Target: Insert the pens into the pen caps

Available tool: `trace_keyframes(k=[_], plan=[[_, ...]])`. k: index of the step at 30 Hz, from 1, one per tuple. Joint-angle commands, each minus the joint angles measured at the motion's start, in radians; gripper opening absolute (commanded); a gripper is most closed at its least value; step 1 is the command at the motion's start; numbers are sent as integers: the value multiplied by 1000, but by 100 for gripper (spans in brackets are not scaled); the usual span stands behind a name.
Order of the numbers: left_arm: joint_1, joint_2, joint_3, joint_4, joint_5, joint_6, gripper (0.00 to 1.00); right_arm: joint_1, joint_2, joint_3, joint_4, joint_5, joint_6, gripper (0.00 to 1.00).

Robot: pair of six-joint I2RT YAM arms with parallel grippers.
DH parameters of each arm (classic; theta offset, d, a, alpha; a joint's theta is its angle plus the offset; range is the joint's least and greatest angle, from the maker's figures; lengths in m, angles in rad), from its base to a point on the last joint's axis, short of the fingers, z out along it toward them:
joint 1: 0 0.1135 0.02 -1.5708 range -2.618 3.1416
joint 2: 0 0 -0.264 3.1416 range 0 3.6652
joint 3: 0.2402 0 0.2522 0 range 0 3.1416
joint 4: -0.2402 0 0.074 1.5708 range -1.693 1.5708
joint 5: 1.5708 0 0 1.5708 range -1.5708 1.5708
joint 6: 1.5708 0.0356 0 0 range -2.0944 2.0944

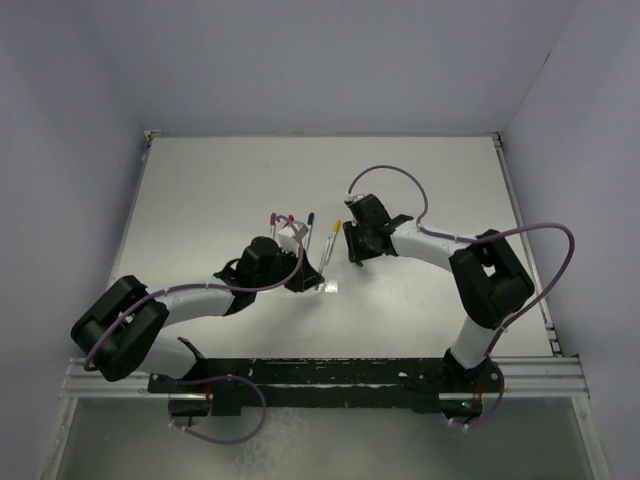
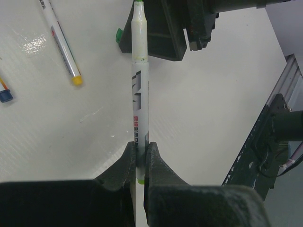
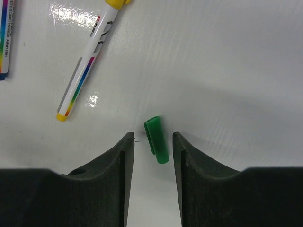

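The white table [image 1: 200,190] has a faint gloss and is boxed in by pale lilac-grey walls [image 1: 320,60], with a metal rail [image 1: 540,372] along its near edge. The left gripper [image 2: 140,152] is clamped on a green-tipped pen [image 2: 140,94]; the pen's rear end shows between the fingers. The right gripper [image 3: 152,136] stands parted over the table, and the green cap [image 3: 156,140] lies between its fingers. A yellow-ended pen [image 3: 87,71] lies nearby. Another pen [image 3: 4,38] is cut off at the frame edge.
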Motion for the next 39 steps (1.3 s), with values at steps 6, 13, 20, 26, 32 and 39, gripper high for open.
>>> trace_keyframes(k=[6,13,20,26,32,39], plan=[[5,-12,-27,81,1,-16,0,3,47,45,-12,32,-17,38],[4,3,-35,105,14,-32,0,2,62,19,-40,81,12,32],[4,24,-27,111,34,-41,0,4,71,-16,-67,56,43,30],[4,44,-7,91,38,-48,0,21,72,-64,-107,64,72,28],[4,62,15,63,44,-46,0,38,83,-92,-113,81,99,24],[5,49,32,-29,-12,-57,0,46,124,-69,-160,109,112,0]])
